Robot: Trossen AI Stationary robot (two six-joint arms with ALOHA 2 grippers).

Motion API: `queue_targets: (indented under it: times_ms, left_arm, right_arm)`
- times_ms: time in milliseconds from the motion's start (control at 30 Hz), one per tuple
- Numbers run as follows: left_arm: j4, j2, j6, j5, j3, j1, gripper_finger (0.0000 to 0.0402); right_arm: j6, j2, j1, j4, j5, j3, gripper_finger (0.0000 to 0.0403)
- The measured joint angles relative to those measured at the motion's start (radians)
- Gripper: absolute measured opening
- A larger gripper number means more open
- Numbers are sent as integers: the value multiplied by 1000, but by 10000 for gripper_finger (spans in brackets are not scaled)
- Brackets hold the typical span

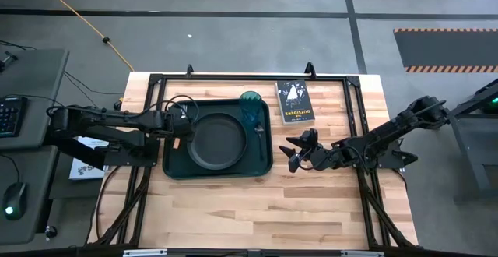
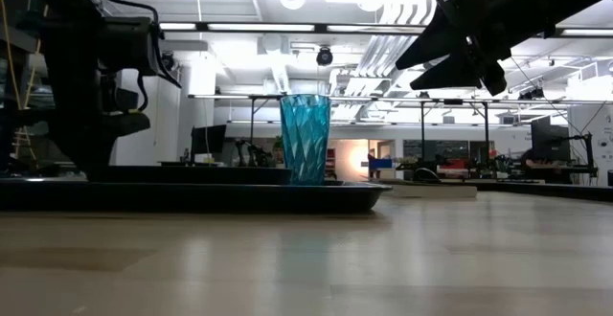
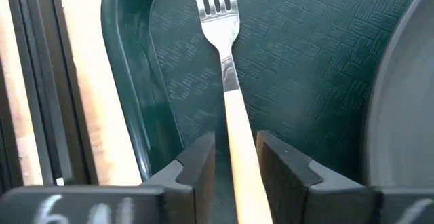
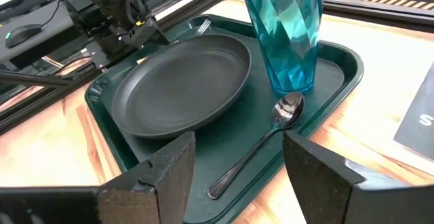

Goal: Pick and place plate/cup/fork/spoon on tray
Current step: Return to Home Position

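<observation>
My left jaws, slightly parted, straddle the fork [image 3: 230, 81] at its handle without gripping. It lies on the tray [image 3: 129, 81] left of the plate [image 3: 407, 115], tines straight ahead. My right jaws gape empty right of the tray.

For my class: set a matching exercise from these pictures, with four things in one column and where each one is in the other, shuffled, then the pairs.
Things:
1 plate
2 cup
3 fork
4 book

Places:
A on the table beside the tray
B middle of the tray
C between the fingers of the left gripper
D upright in a tray corner

Pairs: 1-B; 2-D; 3-C; 4-A
</observation>
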Motion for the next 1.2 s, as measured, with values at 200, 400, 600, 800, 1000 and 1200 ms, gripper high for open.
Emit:
queue_targets:
  times_ms: [200,400,600,800,1000,1200]
  left_arm:
    - [0,0,25,-23,1,0,126]
    - [0,-14,152,-35,90,0,133]
    - [33,-56,360,-144,257,-34,133]
    - [381,-180,718,-206,254,-211,133]
    - [874,-315,1021,-43,63,-389,133]
    - [1266,-394,1175,151,-145,-450,133]
  right_arm:
    - [8,0,0,0,-2,0,213]
    - [8,0,0,0,14,0,213]
    - [7,0,0,0,65,0,213]
    - [8,0,0,0,99,1,213]
    - [9,0,0,1,105,1,213]
    - [3,0,0,5,177,1,213]
